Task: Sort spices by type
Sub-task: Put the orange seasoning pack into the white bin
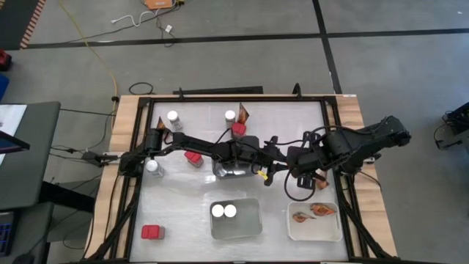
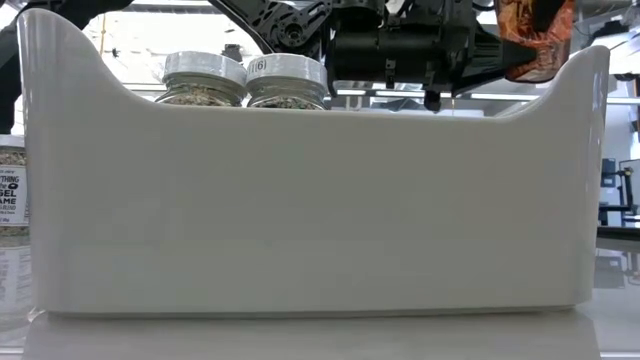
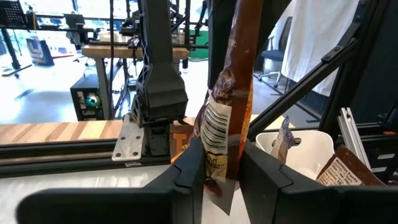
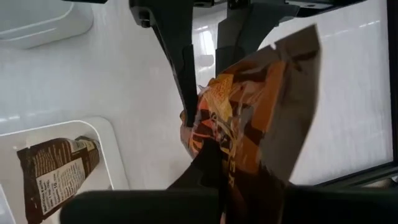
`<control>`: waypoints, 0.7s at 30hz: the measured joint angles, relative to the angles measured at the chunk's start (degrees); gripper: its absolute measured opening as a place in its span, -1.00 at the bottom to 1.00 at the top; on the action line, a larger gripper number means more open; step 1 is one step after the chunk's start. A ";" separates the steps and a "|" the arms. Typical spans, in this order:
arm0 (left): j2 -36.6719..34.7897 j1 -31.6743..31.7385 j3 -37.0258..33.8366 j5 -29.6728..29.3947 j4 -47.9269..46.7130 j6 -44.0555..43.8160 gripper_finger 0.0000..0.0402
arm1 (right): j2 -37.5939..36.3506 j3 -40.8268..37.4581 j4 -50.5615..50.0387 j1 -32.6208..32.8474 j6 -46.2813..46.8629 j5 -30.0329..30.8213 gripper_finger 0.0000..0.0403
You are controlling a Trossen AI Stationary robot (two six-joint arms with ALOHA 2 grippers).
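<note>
Packet (image 3: 227, 134) dead centre of the action: an orange-brown spice sachet hanging upright over the middle-right of the table, and both arms have it. Left gripper (image 3: 222, 171) pinches its lower edge, fingers pressed in on either side just under the barcode; right gripper (image 4: 202, 155) clamps the same packet from the other side, the foil crumpling where it bites. It reads as a mid-air handoff, the left arm reaching far across from its side to meet the right one. Why pass it? Judging by the layout, the white tray (image 1: 333, 231) at the front right already holds two packets (image 1: 313, 213), and that corner sits on the right arm's side. Next to it, the grey tray (image 1: 253, 229) has two white-lidded jars (image 1: 224, 210) sitting side by side, their lids peeking over the tray wall in the low view. Spread wider, plenty remains unsorted: jars near the back left (image 1: 174, 116), back centre (image 1: 230, 115) and left edge (image 1: 152, 166), a red box (image 1: 193, 158) under the left arm, another (image 1: 239, 130) toward the back, one more (image 1: 152, 232) at the front left.
</note>
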 joint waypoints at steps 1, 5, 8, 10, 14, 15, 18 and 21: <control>0.00 0.00 0.00 0.00 0.00 0.00 -0.57 | 0.00 0.00 -0.10 0.00 0.01 0.00 -0.87; 0.00 0.00 0.00 -0.02 0.00 1.07 -0.40 | 0.00 -0.03 -0.15 0.00 0.28 0.00 -0.87; 0.00 0.00 0.00 -0.02 -0.14 0.78 -0.25 | -0.24 -0.05 -0.79 0.57 1.81 0.00 -0.87; 0.00 0.00 0.00 -0.02 -0.34 -0.16 -0.17 | -0.59 -0.07 -0.79 1.51 3.23 0.02 -0.87; -0.43 0.07 0.01 0.06 -2.05 -0.58 -0.07 | -2.62 -0.09 -0.83 4.58 8.77 0.04 -0.87; -0.51 0.13 0.02 0.14 -2.43 0.42 -0.07 | -3.29 -0.09 -0.87 5.52 10.63 0.04 -0.87; -1.27 0.70 0.02 0.38 -5.25 1.18 -0.06 | -4.87 -0.09 -1.03 9.10 16.38 0.07 -0.87; -3.26 1.52 0.00 3.57 -10.92 1.94 -0.06 | -5.33 -0.09 -0.92 13.24 22.05 0.04 -0.87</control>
